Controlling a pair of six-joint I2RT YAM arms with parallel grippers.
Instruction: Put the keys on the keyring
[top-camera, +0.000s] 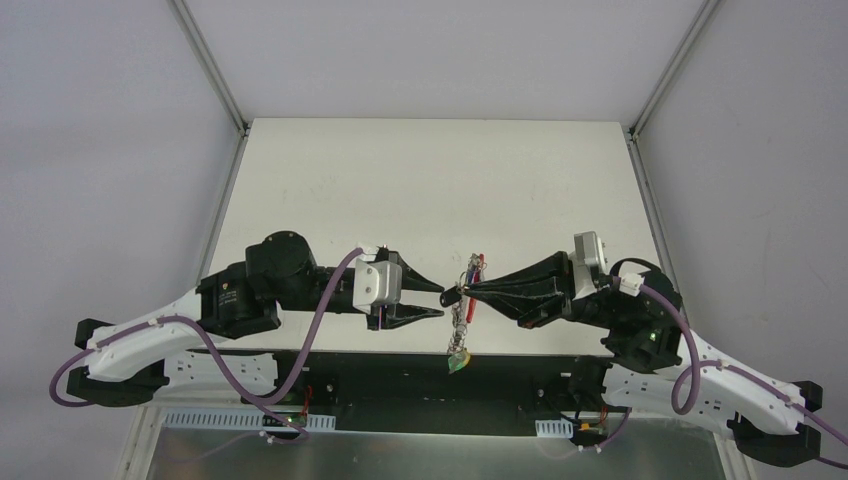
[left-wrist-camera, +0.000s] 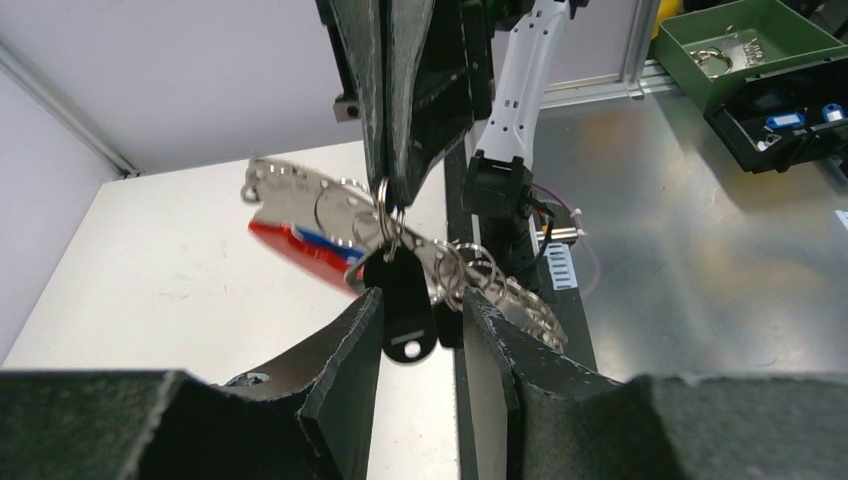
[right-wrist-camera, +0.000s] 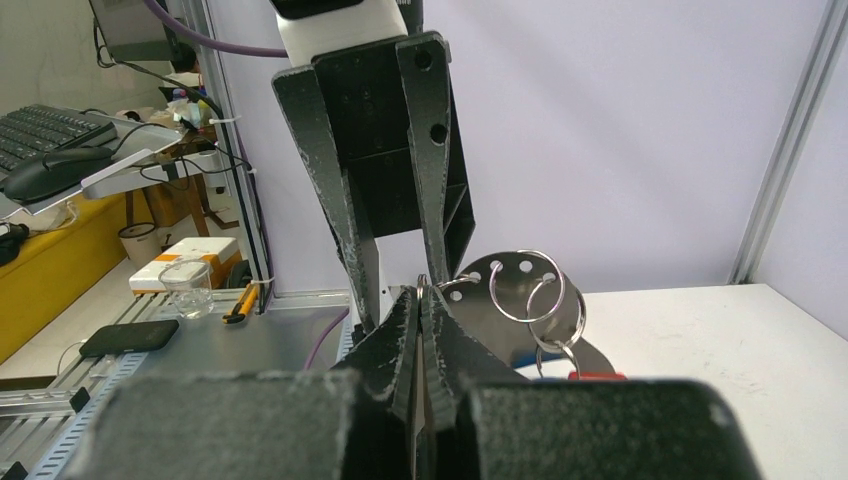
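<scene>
The keyring (left-wrist-camera: 322, 212), a thin silvery loop, hangs above the table with a perforated metal tag (left-wrist-camera: 285, 190), a red section (left-wrist-camera: 295, 248) and a chain of small rings (left-wrist-camera: 500, 290). My right gripper (top-camera: 470, 290) is shut on the loop's wire (right-wrist-camera: 421, 287), seen from the left wrist as dark fingers (left-wrist-camera: 400, 120) coming down from above. A black-headed key (left-wrist-camera: 405, 305) hangs from the bundle between the fingers of my left gripper (left-wrist-camera: 422, 295), close against the left finger, with a gap to the right one. In the top view my left gripper (top-camera: 440, 300) stands open. A green-headed key (top-camera: 458, 360) dangles lowest.
The white table (top-camera: 430, 180) stretches behind the arms. On the metal bench at the near side stand a green bin (left-wrist-camera: 700, 45) holding rings and a black tray (left-wrist-camera: 790, 120) with blue-headed pieces. A keyboard (right-wrist-camera: 45, 125), a phone (right-wrist-camera: 128, 338) and a glass (right-wrist-camera: 187, 285) lie off to the left.
</scene>
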